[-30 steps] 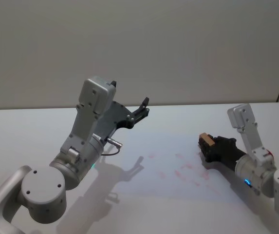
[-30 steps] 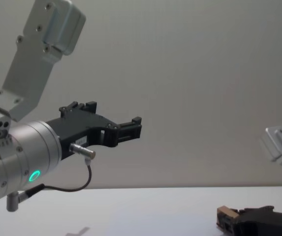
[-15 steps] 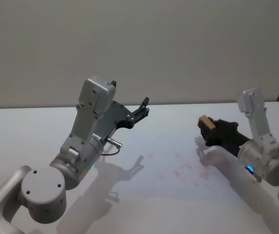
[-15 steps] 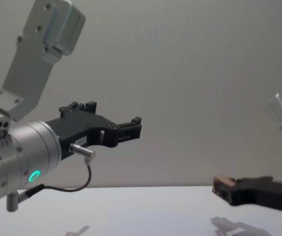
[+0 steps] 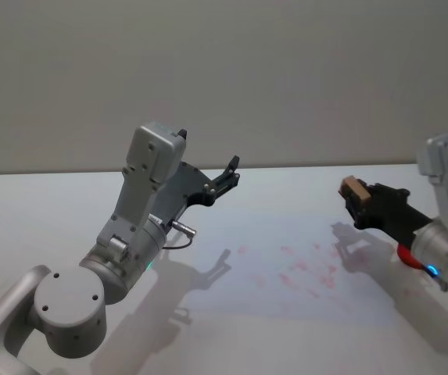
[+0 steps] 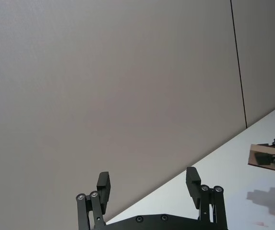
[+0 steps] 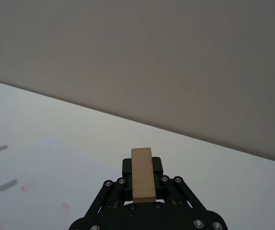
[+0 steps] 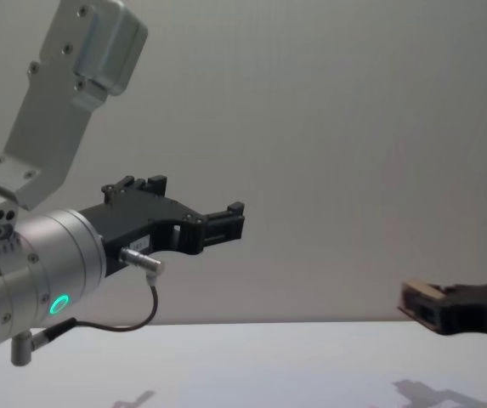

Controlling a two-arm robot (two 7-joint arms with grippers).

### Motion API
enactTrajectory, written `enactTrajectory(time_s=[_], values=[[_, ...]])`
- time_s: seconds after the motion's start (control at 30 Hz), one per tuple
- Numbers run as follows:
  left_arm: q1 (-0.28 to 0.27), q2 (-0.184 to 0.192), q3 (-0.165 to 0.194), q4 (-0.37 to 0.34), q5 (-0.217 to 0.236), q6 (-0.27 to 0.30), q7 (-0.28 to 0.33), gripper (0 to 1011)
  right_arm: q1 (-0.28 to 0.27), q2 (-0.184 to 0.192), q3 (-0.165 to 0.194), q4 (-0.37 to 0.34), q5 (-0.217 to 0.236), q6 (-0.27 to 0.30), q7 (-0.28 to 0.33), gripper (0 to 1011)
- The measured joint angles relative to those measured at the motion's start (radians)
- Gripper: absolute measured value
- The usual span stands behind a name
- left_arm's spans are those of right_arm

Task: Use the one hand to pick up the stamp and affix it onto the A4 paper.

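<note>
My right gripper (image 5: 363, 201) is shut on the stamp (image 5: 353, 187), a pale wooden block that sticks out past the black fingers. It hangs in the air above the right part of the A4 paper (image 5: 286, 295), a faint pale sheet lying on the white table. The paper carries several red prints (image 5: 295, 268). The chest view has the stamp (image 8: 418, 297) and the right gripper (image 8: 452, 309) at the right edge, above the table. From the right wrist, the stamp (image 7: 142, 178) sits upright between the fingers. My left gripper (image 5: 231, 169) is held high and open over the table's back left, holding nothing.
The white table (image 5: 44, 211) runs back to a plain grey wall. A red object (image 5: 406, 252) peeks out beside my right wrist at the table's right. My left arm (image 8: 39, 272) looms large at the left of the chest view.
My right gripper has lifted the stamp off the paper and carried it up and to the right. The left arm has not moved.
</note>
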Motion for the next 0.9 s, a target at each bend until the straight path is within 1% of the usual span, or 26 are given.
enactTrajectory(time_s=[0.13,0.17,0.27,0.47,0.7,0.9], values=[[0.000,0.000,0.000,0.000,0.000,0.000,0.000,1001,-0.038,0.036,0.022,-0.034,0.007,0.004,0.004,220],[0.000,0.000,0.000,0.000,0.000,0.000,0.000,1001,-0.038,0.036,0.022,-0.034,0.007,0.004,0.004,220],[0.000,0.000,0.000,0.000,0.000,0.000,0.000,1001,-0.071,0.066,0.042,-0.055,0.011,0.006,0.004,220],[0.000,0.000,0.000,0.000,0.000,0.000,0.000,1001,-0.111,0.102,0.065,-0.067,0.012,0.006,-0.011,220],[0.000,0.000,0.000,0.000,0.000,0.000,0.000,1001,-0.136,0.123,0.079,-0.060,0.007,-0.006,-0.029,220],[0.000,0.000,0.000,0.000,0.000,0.000,0.000,1001,-0.146,0.131,0.083,-0.047,-0.003,-0.019,-0.035,220]])
